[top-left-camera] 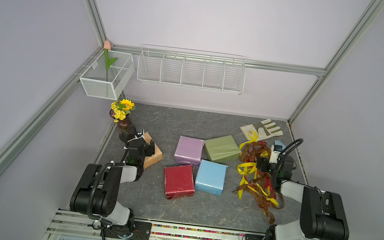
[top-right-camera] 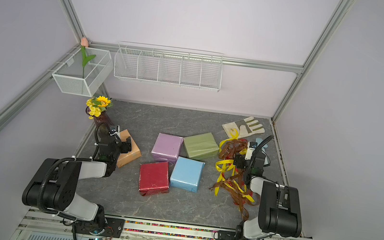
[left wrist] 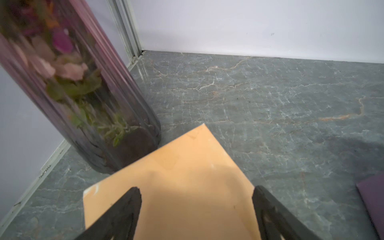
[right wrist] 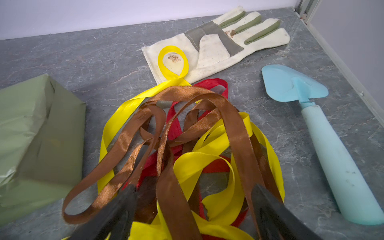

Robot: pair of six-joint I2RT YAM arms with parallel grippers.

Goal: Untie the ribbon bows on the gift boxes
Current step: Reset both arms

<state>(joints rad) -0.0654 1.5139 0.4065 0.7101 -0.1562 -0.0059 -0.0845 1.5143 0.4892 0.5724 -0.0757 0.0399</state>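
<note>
Evidently no bow is tied on any box: the thin shiny ribbons (right wrist: 187, 124), yellow, red and brown, are heaped loose at the right of the grey marbled counter (top-left-camera: 199, 210), just right of the olive-green paper-wrapped box (top-left-camera: 222, 147), apparently set aside so that the boxes are kept clear. The right claw (right wrist: 193, 191) is held over this heap with its jaws wide apart, and nothing is gripped. The lilac box (top-left-camera: 188, 150), the light blue box (top-left-camera: 211, 177) and the red box (top-left-camera: 179, 181) are clustered bare at mid-counter. At the left, the tan-orange wrapped box (left wrist: 176, 166) is lodged just beside the dark purple glass vase (left wrist: 83, 93). The left claw (left wrist: 196, 193) is spread wide over the box's top and is not clamped on it, which suggests a release.
</note>
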